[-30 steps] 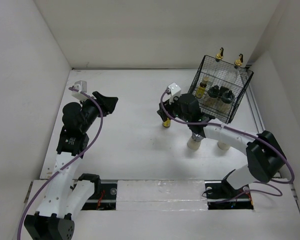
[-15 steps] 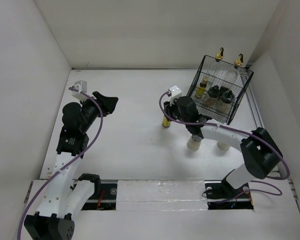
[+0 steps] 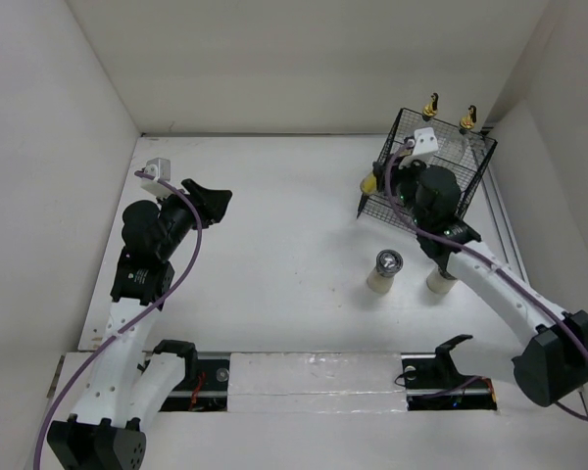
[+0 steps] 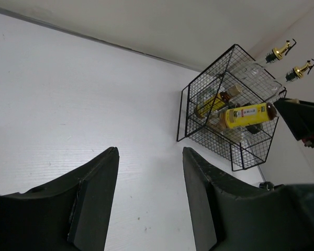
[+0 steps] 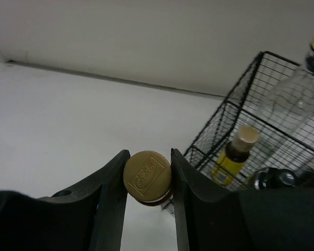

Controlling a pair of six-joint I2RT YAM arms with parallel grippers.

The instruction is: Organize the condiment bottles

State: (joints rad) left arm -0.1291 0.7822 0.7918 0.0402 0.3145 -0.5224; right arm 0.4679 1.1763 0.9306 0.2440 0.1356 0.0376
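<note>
A second ago my right pincer [image 5: 148, 161] stood low over the middle of the surface [image 3: 274, 255], spread around a small amber bottle [image 4: 246, 115]. Now it is clenched on that bottle just below the gold cap [image 5: 146, 173], and my right arm has swung over to the black wire basket [image 3: 470, 201]. The bottle hangs on its side in the air by the basket's near left edge.

With the arm gone, the squat pale jar [image 3: 384, 271] shows its whole dark lid. A second pale jar [image 3: 438, 283] stands just beside it, partly under my arm. My left pincer [image 4: 150, 157] has not moved: it is released, holding nothing, well apart on the left.

In the basket stand another amber bottle [image 5: 233, 154] and a tall clear bottle [image 5: 292, 99].

The cap bears raised characters I cannot read. The held bottle's yellow label carries dark print too small to make out.
</note>
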